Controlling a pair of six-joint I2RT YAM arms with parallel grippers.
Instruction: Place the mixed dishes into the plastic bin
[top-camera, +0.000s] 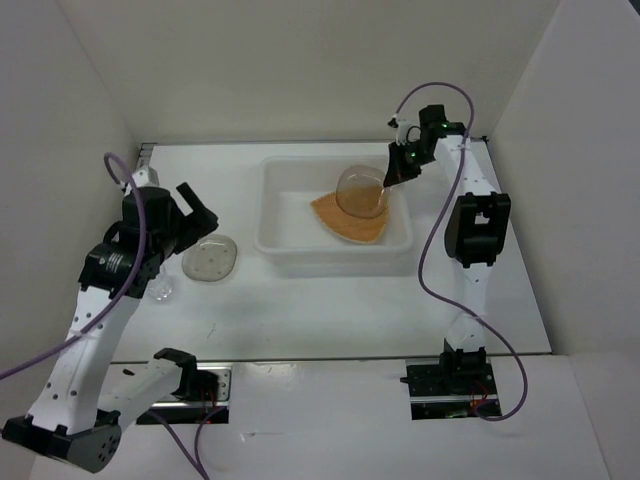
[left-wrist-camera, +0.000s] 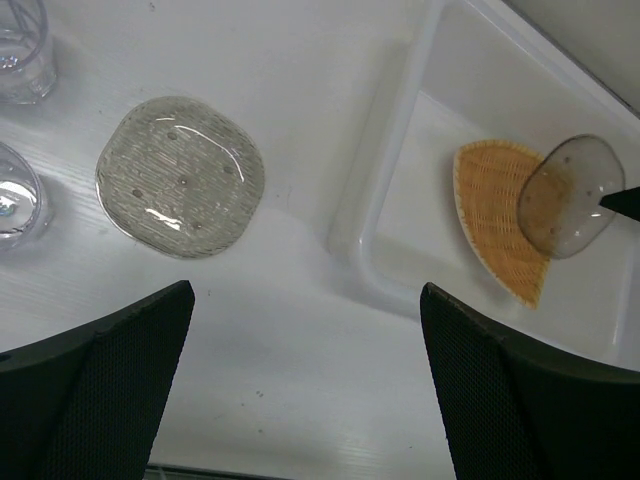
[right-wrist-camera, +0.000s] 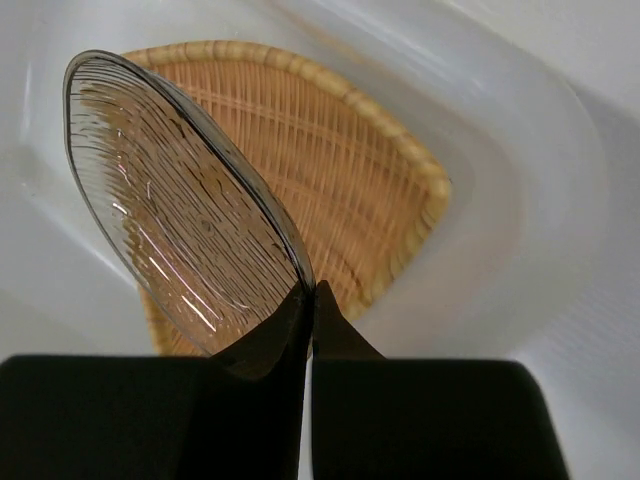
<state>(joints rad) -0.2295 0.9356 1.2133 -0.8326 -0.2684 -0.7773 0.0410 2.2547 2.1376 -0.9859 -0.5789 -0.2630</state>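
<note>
The tan-orange woven plate (top-camera: 350, 226) lies in the translucent white plastic bin (top-camera: 275, 215). My right gripper (top-camera: 390, 183) is shut on the rim of a round translucent speckled plate (top-camera: 360, 192) and holds it tilted on edge above the orange plate (right-wrist-camera: 360, 150), inside the bin (right-wrist-camera: 500, 180). The held plate (right-wrist-camera: 180, 200) is pinched at my right gripper (right-wrist-camera: 310, 290). The second speckled plate (top-camera: 210, 260) lies flat on the table left of the bin. My left gripper (top-camera: 200, 205) is open and empty above it (left-wrist-camera: 180, 175). A clear glass (top-camera: 160, 290) stands near that plate.
In the left wrist view two clear glasses (left-wrist-camera: 20, 50) (left-wrist-camera: 15, 195) stand at the left edge, and my left gripper (left-wrist-camera: 305, 290) hangs over bare white table beside the bin rim (left-wrist-camera: 390, 190). White walls enclose the table on three sides.
</note>
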